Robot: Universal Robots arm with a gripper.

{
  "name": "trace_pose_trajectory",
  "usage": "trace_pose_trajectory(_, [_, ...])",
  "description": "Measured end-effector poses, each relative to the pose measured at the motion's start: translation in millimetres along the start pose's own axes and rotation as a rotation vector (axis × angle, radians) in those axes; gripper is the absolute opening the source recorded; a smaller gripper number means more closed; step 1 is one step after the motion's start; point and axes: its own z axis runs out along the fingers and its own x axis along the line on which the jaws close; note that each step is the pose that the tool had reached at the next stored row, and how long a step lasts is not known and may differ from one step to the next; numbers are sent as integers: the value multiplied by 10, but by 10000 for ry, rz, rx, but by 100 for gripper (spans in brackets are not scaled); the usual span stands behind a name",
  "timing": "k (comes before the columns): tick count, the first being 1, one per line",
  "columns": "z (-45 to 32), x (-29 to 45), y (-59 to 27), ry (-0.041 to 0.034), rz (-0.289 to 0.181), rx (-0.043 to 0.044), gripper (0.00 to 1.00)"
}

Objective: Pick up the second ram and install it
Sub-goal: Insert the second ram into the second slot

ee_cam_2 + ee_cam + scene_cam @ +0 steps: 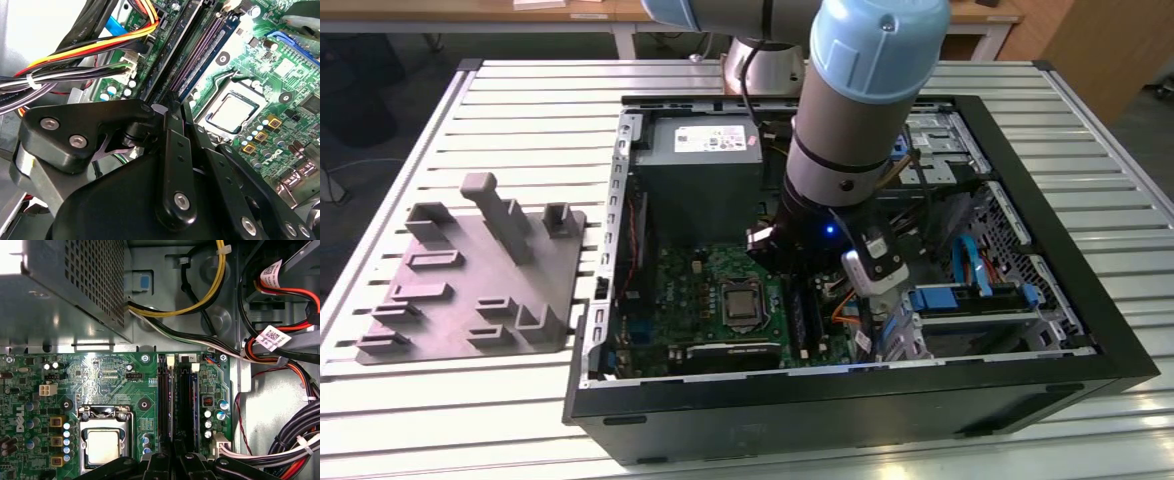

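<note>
Grey plastic fixture [467, 285] sits at the exterior view's left on the slatted tabletop [520, 110], well apart from the work. Beside it lies the open black computer case [854, 400]. Inside are the power supply [700, 150] at the far end and the green motherboard [680, 290] with its processor socket [742, 306].

The arm reaches down into the case just beyond the socket, and the gripper [172, 457] hangs low over the two memory slots [162, 400]. The fingers [160, 462] stand close together with only a thin gap. You cannot tell whether they pinch the stick or merely rest above it.

In the second wrist view a dark strip stands on edge along the slot line, running away from the gripper. I take it for the second ram [172, 50], at or in its slot. How deep it sits is hidden.

Note for you on this step:
- Keep the stick square to the slot along its whole length.
- Press straight down, evenly, with no rocking.
- Watch the white end latches [194, 367]; they judge the seat better than force does.

Obstacles toward the exterior view's right:
- A black cable bundle [300, 440] and the red and orange leads [100, 47] run close beside the slots. They could snag the gripper body.
- The blue drive bay [967, 298] lies farther right, clear of the slots.
</note>
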Motion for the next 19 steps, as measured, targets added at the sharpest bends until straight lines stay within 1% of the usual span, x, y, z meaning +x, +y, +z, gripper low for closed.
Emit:
trace_pose_trajectory(5, [0,-1,0,0,-24,0,14])
trace_pose_trajectory(11, [0,-10,1,8,-268,8,14])
trace_pose_trajectory(13, [1,-10,0,9,-272,10,14])
trace_pose_trajectory(19, [39,-10,0,10,-272,3,14])
